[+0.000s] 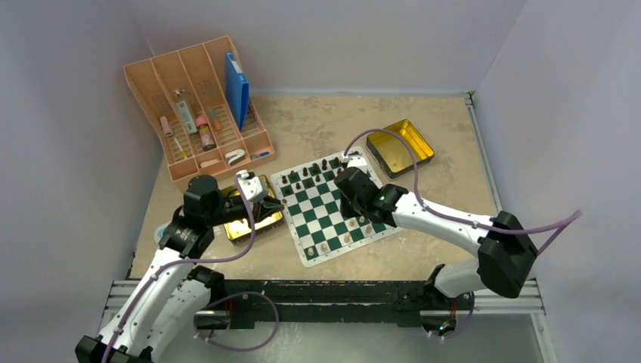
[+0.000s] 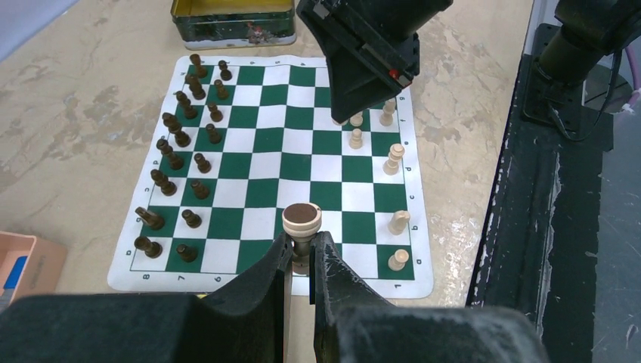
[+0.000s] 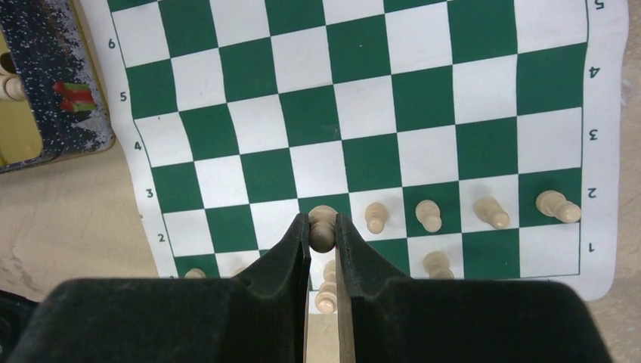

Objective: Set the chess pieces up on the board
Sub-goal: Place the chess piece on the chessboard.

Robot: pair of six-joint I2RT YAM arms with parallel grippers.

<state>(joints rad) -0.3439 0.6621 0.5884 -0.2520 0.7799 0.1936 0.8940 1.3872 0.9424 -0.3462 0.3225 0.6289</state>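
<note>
The left arm rises from the near-left corner with its elbow bent. The left gripper (image 2: 302, 253) hangs over a gold tin (image 1: 239, 230) that lies just beside the board (image 2: 287, 162). Its jaws pinch a light chessman (image 2: 301, 221) by the stem, the round dark-padded end facing the wrist camera. The right arm stretches in from the near right. The right gripper (image 3: 323, 236) points down at the board's near side, jaws squeezed on a light pawn (image 3: 323, 224) at rank 2; whether it touches the board cannot be told. Four more pawns (image 3: 428, 215) stand beside it in that rank, with back-row pieces (image 3: 437, 265) in rank 1. A loose light piece (image 3: 9, 87) shows inside the near tin. Dark pieces (image 2: 182, 138) fill the two far ranks. Beyond lie a second tin (image 1: 401, 151) and a peach organizer (image 1: 198, 106) holding a blue case (image 1: 236, 87).
</note>
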